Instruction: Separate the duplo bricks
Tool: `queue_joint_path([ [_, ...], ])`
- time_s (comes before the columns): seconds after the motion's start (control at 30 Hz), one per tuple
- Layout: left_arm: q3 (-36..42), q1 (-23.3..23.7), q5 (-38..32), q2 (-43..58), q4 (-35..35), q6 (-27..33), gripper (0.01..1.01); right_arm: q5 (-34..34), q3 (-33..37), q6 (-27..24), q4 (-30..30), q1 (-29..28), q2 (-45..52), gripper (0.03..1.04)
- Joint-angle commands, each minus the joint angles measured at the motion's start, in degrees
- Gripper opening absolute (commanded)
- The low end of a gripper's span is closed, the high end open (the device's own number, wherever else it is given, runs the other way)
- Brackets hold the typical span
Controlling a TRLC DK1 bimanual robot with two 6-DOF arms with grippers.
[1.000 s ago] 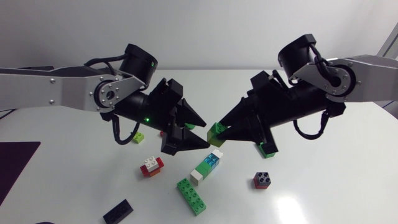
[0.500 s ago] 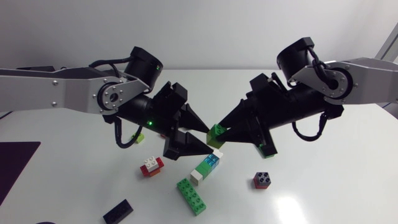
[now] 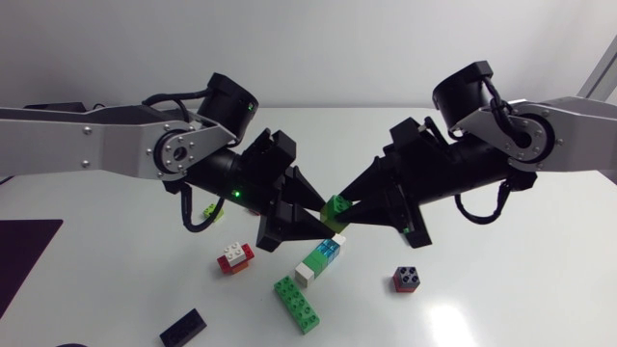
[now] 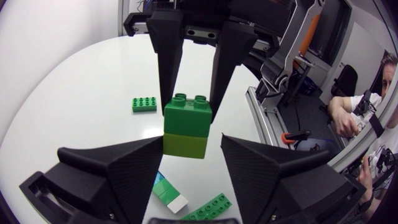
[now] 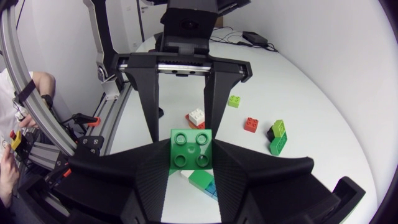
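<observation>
A dark green plastic duplo brick, clamped in the black right hand above the white bench, is stuck on a lime green brick, around which the black left hand is spread open. Judged light, rigid and slick, the lime green brick is best pinched on its flat sides, clear of the seam

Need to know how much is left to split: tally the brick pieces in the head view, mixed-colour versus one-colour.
Mixed-colour: 4 (green-lime stack, red-white brick, white-blue stack, red-black brick)
One-colour: 5 (lime brick, red brick, long green brick, black brick, green brick)
Total: 9
</observation>
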Motion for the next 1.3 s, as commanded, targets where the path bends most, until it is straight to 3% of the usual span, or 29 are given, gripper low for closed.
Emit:
queue_joint_path([
  [0.0, -0.4, -0.3, 0.9, -1.5, -0.4, -1.3, 0.530, -0.6, -1.3, 1.3, 0.5, 0.6, -1.4, 0.17],
  [0.13, -0.8, -0.3, 0.9, -2.0, -0.4, -1.4, 0.503, -0.6, -1.5, 1.7, 0.5, 1.3, -1.7, 0.17],
  [0.27, -0.8, -0.3, 1.1, -2.3, -0.4, -1.8, 0.328, -0.6, -1.8, 2.0, 0.6, 1.4, -2.3, 0.17],
  [0.9, -5.6, -1.1, 1.6, -6.6, -0.1, 2.2, 0.274, -3.8, -2.0, 5.0, 0.4, -0.1, -6.2, 0.16],
  [1.27, -6.9, 2.6, -1.9, -6.4, 1.7, 1.6, 0.274, 0.0, -6.0, 7.0, 3.3, 0.6, -13.5, 0.16],
])
